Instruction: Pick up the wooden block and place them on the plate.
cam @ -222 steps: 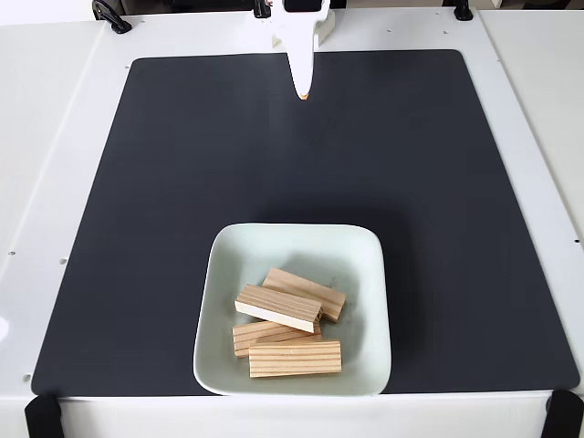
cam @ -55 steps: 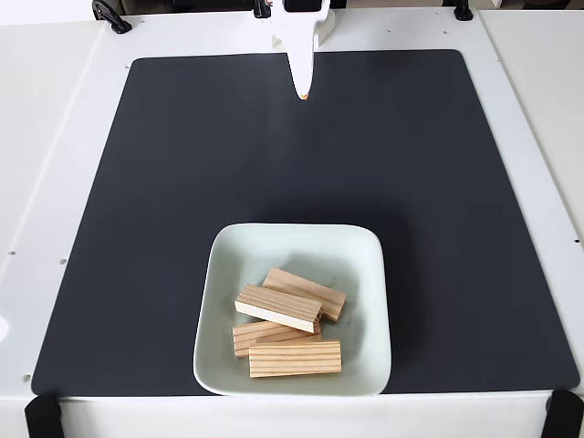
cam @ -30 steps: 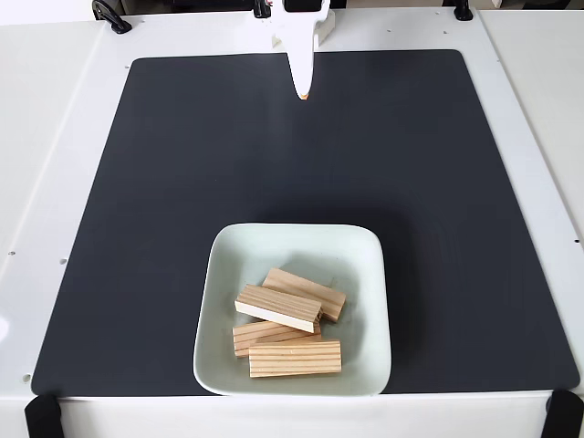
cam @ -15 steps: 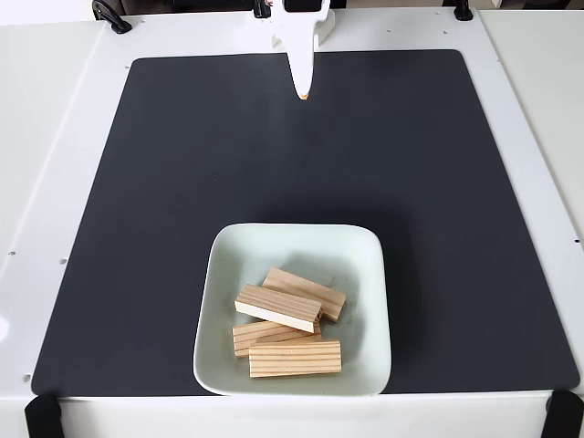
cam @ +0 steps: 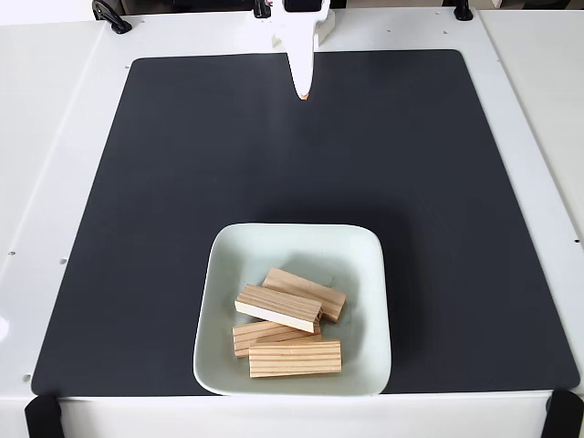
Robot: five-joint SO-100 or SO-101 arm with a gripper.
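Observation:
The pale mint-white square plate (cam: 358, 245) rests near the front edge of the black mat in the fixed view. Several light-tan wooden blocks lie inside it: one (cam: 295, 359) along the front, one (cam: 279, 307) stacked on top across the others, one (cam: 306, 290) behind it, and one (cam: 255, 335) partly covered. My white gripper (cam: 304, 94) hangs at the far back of the mat, well away from the plate, fingers pressed together into a point with nothing between them.
A black mat (cam: 182, 182) covers most of the white table (cam: 55, 137). Black clamps (cam: 42, 415) hold the front corners. Bare mat lies between the gripper and the plate.

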